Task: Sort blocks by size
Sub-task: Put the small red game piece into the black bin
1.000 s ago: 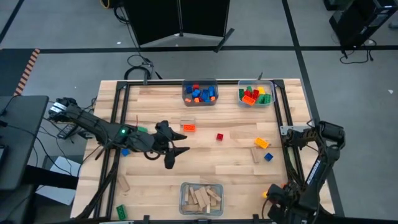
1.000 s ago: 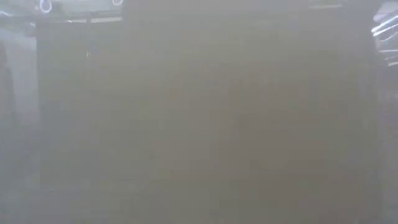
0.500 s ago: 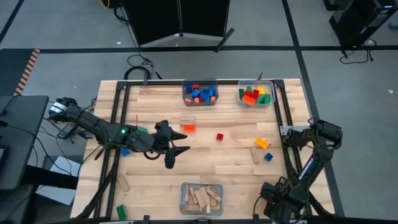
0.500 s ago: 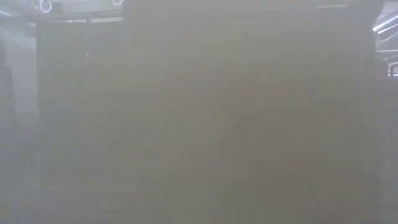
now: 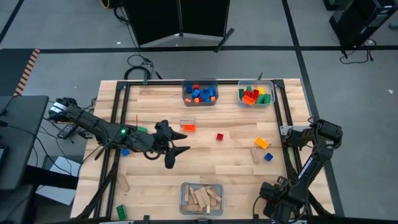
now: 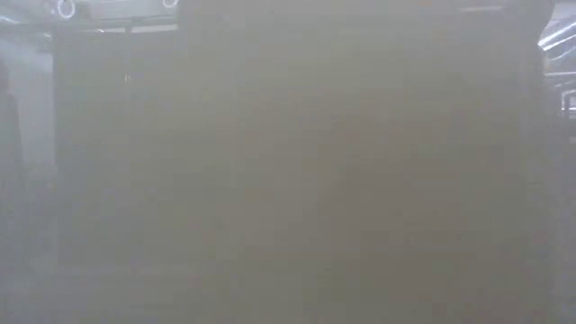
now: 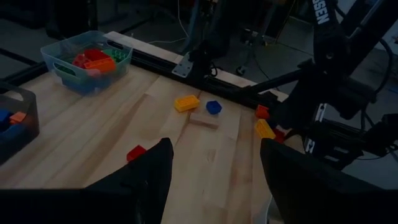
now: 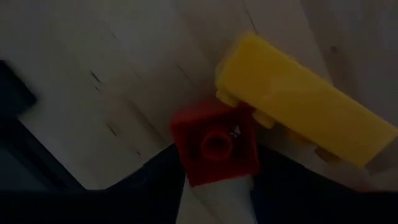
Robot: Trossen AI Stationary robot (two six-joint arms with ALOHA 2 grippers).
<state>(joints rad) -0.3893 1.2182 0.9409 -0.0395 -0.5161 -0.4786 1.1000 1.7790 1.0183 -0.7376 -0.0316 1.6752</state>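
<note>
R gripper (image 8: 214, 182) down at near-right corner of desk (image 5: 236, 171). Dark fingers (image 8: 283, 183) flank small red 2x2 brick (image 8: 214, 148), one each side. Clamped or just bracketing: cannot tell. Yellow long brick (image 8: 305, 102) lies touching the red one's far side, so approach prob. chosen from the free sides to avoid dragging both. Judged step: picking the red brick for the small-piece bin.

L gripper (image 5: 177, 149) hovers over left-centre of desk, fingers (image 7: 149, 177) spread wide, nothing between them. Looks parked clear of R arm's path, aimed across desk w/ loose pieces ahead.

Outward: loose blocks scattered mid-desk: orange brick (image 5: 188, 127), red brick (image 5: 219, 137), yellow brick (image 5: 262, 143) w/ blue piece (image 5: 268, 156) and tan wooden block (image 5: 255, 155) just beside. More near left edge: green brick (image 5: 120, 211) at near-left corner, wooden block (image 5: 124, 183).

Three clear bins as targets: small blue/orange bricks bin (image 5: 200, 92) and bigger red/green bricks bin (image 5: 256, 94) on far edge, wooden-block bin (image 5: 201, 198) at near edge, middle. Sort partly done, by judgement; several pieces left out.

Low view fogged, nothing readable.
</note>
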